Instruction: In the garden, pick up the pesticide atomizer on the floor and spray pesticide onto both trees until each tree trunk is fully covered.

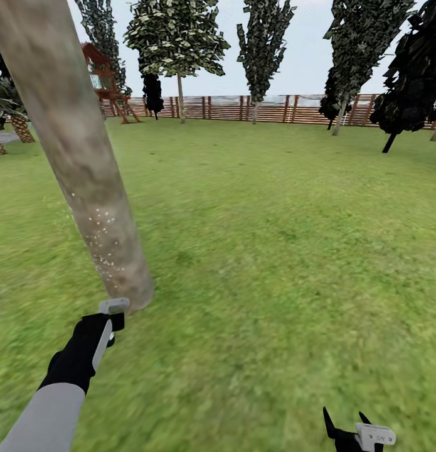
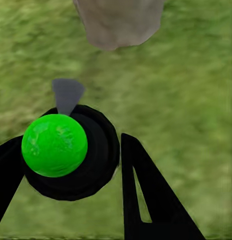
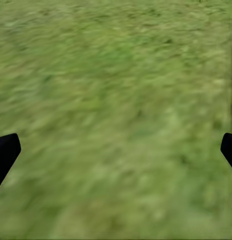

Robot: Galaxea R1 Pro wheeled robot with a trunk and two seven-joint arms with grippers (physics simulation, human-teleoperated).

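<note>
A thick, pale mottled tree trunk leans across the left of the head view, with white specks scattered over its lower part. My left gripper is right at the trunk's base. In the left wrist view this gripper is shut on the pesticide atomizer, a round black bottle whose top shows as a bright green ball. A grey cone points from it toward the trunk's foot. My right gripper hangs open over grass, its fingers spread wide apart with nothing between them.
Green lawn stretches all around. Several more trees stand along the brown slat fence at the back. A dark tree is at the far right and a red wooden play frame at the back left.
</note>
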